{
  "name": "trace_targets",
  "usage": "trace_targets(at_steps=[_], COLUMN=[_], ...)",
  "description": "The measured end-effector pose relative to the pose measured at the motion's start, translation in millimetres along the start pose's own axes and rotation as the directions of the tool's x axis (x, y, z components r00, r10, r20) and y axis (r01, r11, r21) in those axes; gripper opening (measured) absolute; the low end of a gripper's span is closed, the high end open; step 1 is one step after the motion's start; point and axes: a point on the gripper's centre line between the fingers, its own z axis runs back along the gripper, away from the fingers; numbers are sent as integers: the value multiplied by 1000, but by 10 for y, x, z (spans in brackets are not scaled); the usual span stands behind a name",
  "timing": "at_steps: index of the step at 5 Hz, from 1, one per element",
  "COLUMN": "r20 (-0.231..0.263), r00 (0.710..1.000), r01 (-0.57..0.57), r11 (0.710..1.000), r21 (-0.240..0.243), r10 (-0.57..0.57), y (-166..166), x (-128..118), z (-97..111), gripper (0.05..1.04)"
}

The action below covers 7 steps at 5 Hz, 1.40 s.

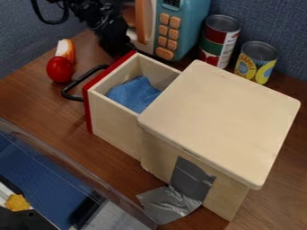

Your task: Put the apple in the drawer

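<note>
Apple: red, glossy and rounded, located in the upper left of the frame on the brown wooden table. It lies outside the drawer, near the outer side of the black handle. Just beside it, slightly higher in the frame, is a piece with a white face and an orange-red edge.

Drawer: pulled out towards the left of the frame, open at the top, with pale wooden walls and a red front carrying the handle. Contents noted: a crumpled blue cloth.

Cabinet: pale wood, right of centre, topped by a flat lid with rounded corners. Silver-grey tape is stuck to the near side, its lower part wrinkled and spread towards the bottom of the frame.

Gripper: black, upper left of the frame, between the apple and the toy microwave. Whether it is released, clenched or grasping anything cannot be determined.

Surroundings: the microwave is teal with orange buttons and an orange handle, at top centre. To its right stand two upright cans, the taller one red, green and white, the shorter one yellow and blue. A blue panel rises behind. A transparent edge crosses the lower left, with a blue surface beyond it.
</note>
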Motion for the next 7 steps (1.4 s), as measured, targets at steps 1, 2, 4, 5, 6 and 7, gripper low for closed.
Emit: trace_targets(at_steps=[1,2,4,5,6,7], r20=[-13,-5,81,100,92,79], r00=[1000,1000,997,995,995,988], r01=[14,2,-5,27,55,147], r11=[1000,1000,993,989,977,962], r21=[20,-27,-114,-144,-206,-230], r10=[-14,-2,14,-13,-37,-132], y=[12,-106,-358,-591,-885,-1274], x=[9,-8,321,370,311,230], z=[-21,65,828,1014,1030,1012], gripper=[782,782,782,782,782,782])
